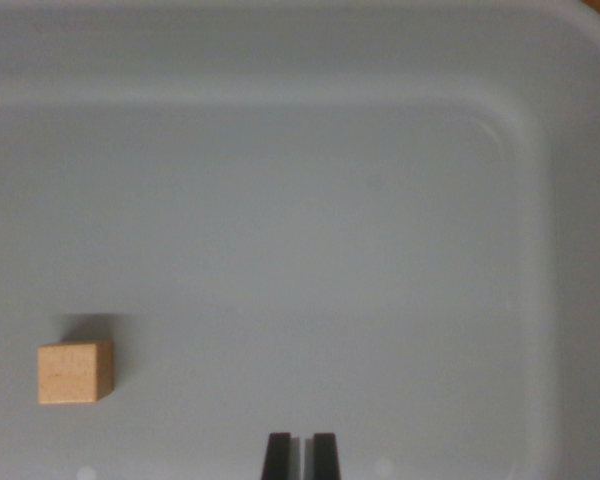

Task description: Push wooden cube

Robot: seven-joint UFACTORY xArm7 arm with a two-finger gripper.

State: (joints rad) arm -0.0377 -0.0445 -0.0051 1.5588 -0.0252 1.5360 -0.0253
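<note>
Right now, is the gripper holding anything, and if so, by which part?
Nothing is held. The gripper has its fingertips nearly together with only a thin gap and nothing between them. The wooden cube sits apart, toward the wrist view's left, on the tray floor.

From my remote seat this looks like a lab or test bench setup rather than a home, though I cannot tell the room itself. All I see is the inside of a plain pale grey plastic tray (540, 200) with rounded corners and a raised rim, lit evenly. A lone wooden cube (75, 372) sits on its bare floor, like a staged trial.
</note>
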